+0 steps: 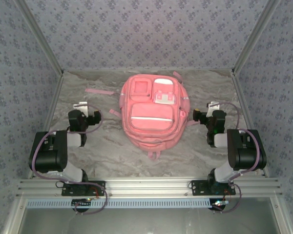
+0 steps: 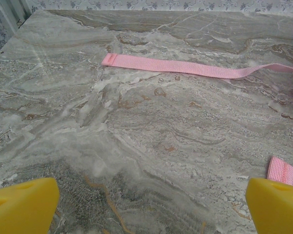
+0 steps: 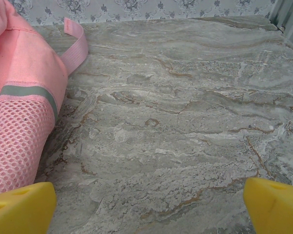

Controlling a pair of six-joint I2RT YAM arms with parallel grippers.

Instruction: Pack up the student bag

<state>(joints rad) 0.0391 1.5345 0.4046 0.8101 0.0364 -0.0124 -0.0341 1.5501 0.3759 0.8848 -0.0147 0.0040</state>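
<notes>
The student bag (image 1: pixel 150 114), a big pink backpack with white patches on its front pockets, lies flat in the middle of the marble table. One long pink strap (image 2: pixel 185 67) stretches out to its left, and a second strap end (image 2: pixel 284 171) lies near my left gripper. My left gripper (image 2: pixel 151 204) stands open over bare table, left of the bag (image 1: pixel 84 113). My right gripper (image 3: pixel 149 204) is open too, just right of the bag (image 1: pixel 209 113). The bag's mesh side pocket (image 3: pixel 14 136) and a strap loop (image 3: pixel 75 46) lie at its right. Nothing is held.
The grey marble table (image 1: pixel 112 146) is closed in by patterned walls at the left, back and right. An aluminium rail (image 1: pixel 146 187) carrying both arm bases runs along the near edge.
</notes>
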